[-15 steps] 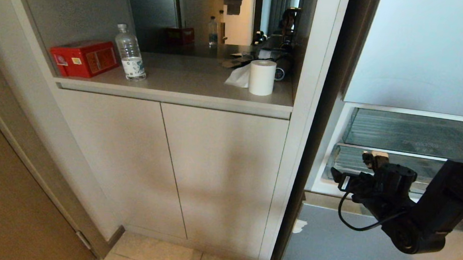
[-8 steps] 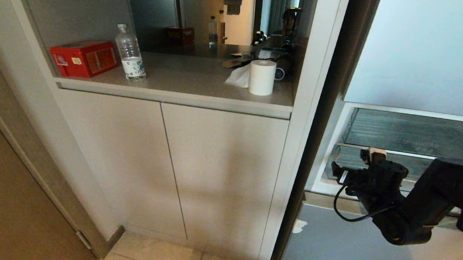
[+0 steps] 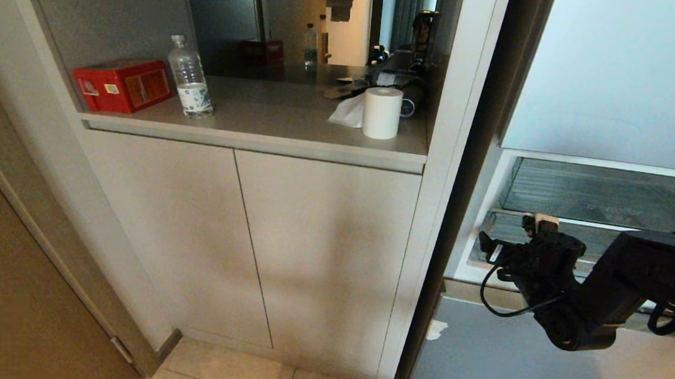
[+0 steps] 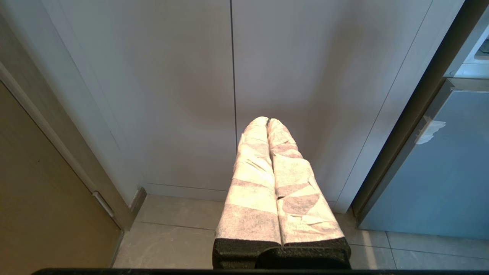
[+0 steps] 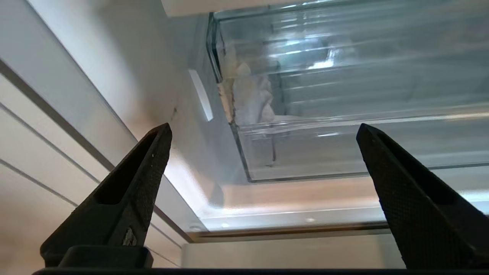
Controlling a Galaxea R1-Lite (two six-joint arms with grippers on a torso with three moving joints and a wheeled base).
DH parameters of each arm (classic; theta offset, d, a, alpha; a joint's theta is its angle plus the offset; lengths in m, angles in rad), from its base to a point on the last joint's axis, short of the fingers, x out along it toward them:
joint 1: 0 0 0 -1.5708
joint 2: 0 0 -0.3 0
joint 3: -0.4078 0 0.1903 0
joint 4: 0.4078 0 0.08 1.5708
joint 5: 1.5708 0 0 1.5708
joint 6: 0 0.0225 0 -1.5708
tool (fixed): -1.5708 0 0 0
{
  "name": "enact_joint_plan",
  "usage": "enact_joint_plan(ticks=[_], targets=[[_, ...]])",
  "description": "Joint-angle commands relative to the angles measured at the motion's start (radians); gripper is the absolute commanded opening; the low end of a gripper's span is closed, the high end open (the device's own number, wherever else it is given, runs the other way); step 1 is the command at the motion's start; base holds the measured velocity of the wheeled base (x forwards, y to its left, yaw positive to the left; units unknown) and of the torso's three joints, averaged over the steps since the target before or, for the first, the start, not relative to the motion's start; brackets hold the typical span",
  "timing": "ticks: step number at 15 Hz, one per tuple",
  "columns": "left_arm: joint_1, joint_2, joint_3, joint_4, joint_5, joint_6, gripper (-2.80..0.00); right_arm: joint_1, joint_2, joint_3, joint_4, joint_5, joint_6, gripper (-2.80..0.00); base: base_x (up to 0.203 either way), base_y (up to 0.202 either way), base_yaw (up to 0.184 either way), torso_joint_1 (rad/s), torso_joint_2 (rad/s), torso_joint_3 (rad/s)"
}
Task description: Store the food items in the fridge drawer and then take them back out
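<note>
I count one red box (image 3: 123, 84), one water bottle (image 3: 189, 77) and one paper roll (image 3: 382, 113) on the counter (image 3: 283, 122); two clear fridge drawers (image 3: 601, 197).

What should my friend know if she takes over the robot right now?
Right gripper: open, holding nothing, in front of the clear fridge drawer at the fridge's lower left.
Left gripper: shut, empty, parked facing the cabinet doors.
Food items: a whitish bagged item visible inside the clear drawer, at its left end.
Done: cannot tell.
Left: carry on with storing or removing.
</note>
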Motion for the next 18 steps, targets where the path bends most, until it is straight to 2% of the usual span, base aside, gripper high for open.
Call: enact_joint_plan(ticks=[1, 5, 6, 11, 18], targets=[[0.000, 0.000, 0.002, 0.000, 0.000, 0.000, -2.80, 0.002, 0.018, -0.013, -0.008, -0.001, 0.013, 0.00, 0.000, 0.000, 0.000, 0.000, 0.00, 0.000], [0.000, 0.000, 0.002, 0.000, 0.000, 0.000, -2.80, 0.003, 0.030, -0.041, -0.008, -0.002, 0.018, 0.00, 0.000, 0.000, 0.000, 0.000, 0.00, 0.000], [0.000, 0.000, 0.002, 0.000, 0.000, 0.000, -2.80, 0.003, 0.032, -0.044, -0.008, -0.003, 0.018, -2.80, 0.000, 0.000, 0.000, 0.000, 0.00, 0.000], [0.000, 0.000, 0.002, 0.000, 0.000, 0.000, -2.80, 0.023, 0.070, -0.114, -0.006, 0.000, 0.015, -2.80, 0.000, 0.000, 0.000, 0.000, 0.00, 0.000], [0.000, 0.000, 0.002, 0.000, 0.000, 0.000, -2.80, 0.026, 0.046, -0.097, -0.004, 0.000, 0.021, -2.80, 0.000, 0.000, 0.000, 0.000, 0.00, 0.000]])
